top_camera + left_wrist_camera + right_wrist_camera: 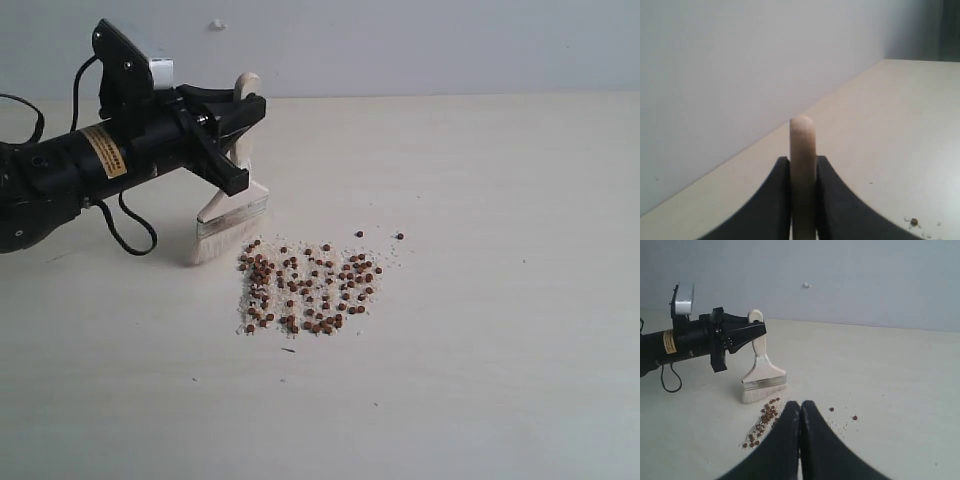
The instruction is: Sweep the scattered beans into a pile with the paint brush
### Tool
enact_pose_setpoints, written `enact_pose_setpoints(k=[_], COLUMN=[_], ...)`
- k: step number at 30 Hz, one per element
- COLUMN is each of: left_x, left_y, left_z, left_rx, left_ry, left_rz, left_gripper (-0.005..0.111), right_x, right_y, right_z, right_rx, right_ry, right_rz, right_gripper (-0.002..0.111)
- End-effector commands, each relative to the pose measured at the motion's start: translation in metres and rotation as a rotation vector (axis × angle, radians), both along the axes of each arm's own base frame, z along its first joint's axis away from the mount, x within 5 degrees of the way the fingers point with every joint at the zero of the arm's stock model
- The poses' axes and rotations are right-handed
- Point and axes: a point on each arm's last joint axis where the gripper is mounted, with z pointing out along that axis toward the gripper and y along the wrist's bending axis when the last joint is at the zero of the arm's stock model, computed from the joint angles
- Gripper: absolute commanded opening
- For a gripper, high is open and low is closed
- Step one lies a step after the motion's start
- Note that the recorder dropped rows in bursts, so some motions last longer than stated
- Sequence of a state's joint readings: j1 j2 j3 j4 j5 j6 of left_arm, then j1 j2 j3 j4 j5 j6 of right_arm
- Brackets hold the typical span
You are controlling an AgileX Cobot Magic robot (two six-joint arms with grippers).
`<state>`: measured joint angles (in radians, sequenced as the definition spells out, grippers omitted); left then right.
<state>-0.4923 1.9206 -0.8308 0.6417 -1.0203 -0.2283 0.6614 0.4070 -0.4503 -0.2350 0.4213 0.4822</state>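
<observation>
**Brush stands just behind the beans**

The right gripper (800, 407) has its jaws pressed together, holding nothing. On the table (520, 330) the beans (305, 290) lie loosely spread among whitish crumbs, with two strays just beyond. Behind their left edge the paint brush (232, 215) stands bristles-down, its handle clamped in the left gripper (803, 162).

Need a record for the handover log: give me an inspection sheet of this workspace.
Surface: pale table, no stains seen.
Job's things: beans in a loose patch with whitish crumbs, a couple lying apart; paint brush bristles-down beside the patch.
Clutter: nothing seen.
Claws: left claw shut on the paint brush handle; right claw shut, empty.
Cables: black cable looping below the left arm.
Surroundings: plain pale wall, one small white speck.
</observation>
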Motion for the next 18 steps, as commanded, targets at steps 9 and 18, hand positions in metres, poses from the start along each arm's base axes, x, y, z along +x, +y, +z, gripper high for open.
enact_pose_setpoints(k=[9,18], left_x=[-0.014,-0.019], left_y=[-0.007,-0.009], left_z=[0.001,-0.002], left_rx=[-0.135,-0.115], left_ry=[0.026,0.067], left_rz=[-0.176,-0.237], left_gripper=[0.000,0.000], right_x=[0.000,0.000], right_y=[0.000,0.000], right_z=[-0.001,-0.001], right_rx=[0.000,0.002], right_ry=[-0.003,-0.001], right_rz=[0.003,0.002], right_gripper=[0.000,0.000])
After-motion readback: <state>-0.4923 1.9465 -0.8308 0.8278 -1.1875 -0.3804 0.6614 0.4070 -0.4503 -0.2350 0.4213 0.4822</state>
